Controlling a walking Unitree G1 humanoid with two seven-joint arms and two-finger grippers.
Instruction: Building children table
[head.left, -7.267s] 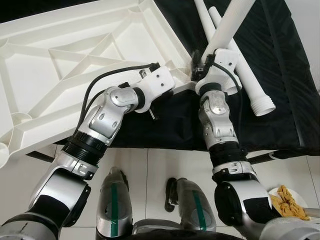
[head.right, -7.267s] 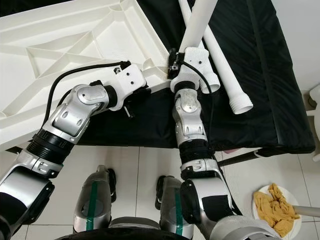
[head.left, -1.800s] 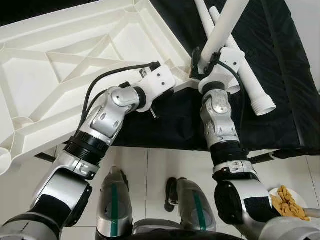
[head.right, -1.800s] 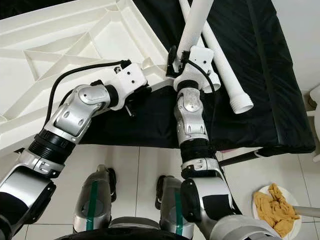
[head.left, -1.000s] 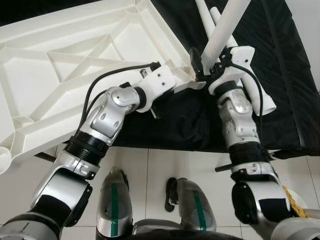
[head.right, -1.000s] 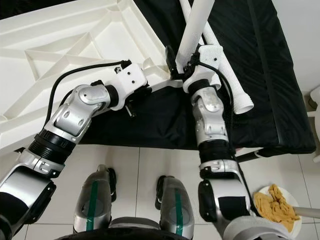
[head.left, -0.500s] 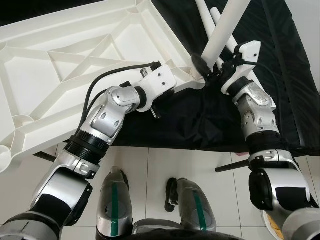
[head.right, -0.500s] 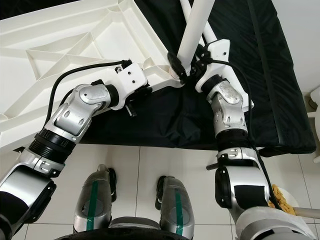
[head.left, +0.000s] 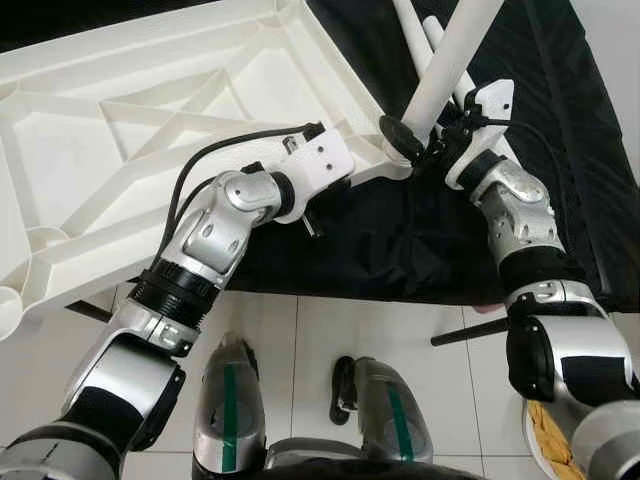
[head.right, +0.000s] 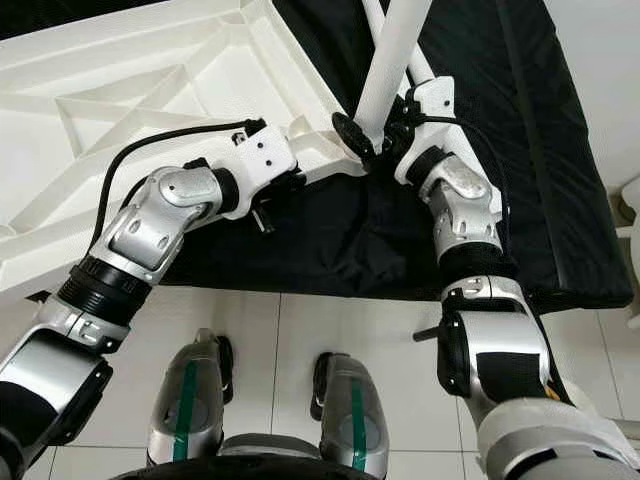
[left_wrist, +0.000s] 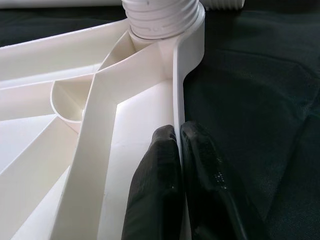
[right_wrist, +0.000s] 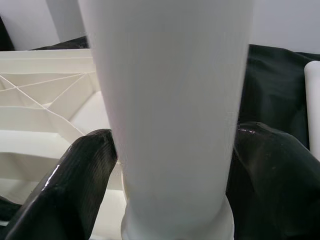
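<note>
The white table top (head.left: 150, 130) lies upside down, partly on a surface covered with black cloth (head.left: 560, 120), and its ribbed underside is turned up. At the corner of the table top nearest the cloth, a white leg (head.left: 445, 65) is placed in the corner socket (left_wrist: 162, 20) and stands tilted.

The leg is held by the right gripper (right_wrist: 167, 150) just above the socket; the jaws are set around the tube, one finger on each side. The rim of the table top, a little away from the same corner, is pinched by the left gripper (left_wrist: 179, 165), and its jaws are nearly closed on the thin wall, so the table top is kept steady.

Beyond the corner, two more legs (head.left: 425, 30) are seen lying loose on the cloth. The other corners of the table top carry no leg.

It is judged that the work is at an early stage: the first leg is probably being turned into its thread, and whether it is fully seated cannot be told. The remaining legs must be fitted afterwards, and then the table must be turned upright.
</note>
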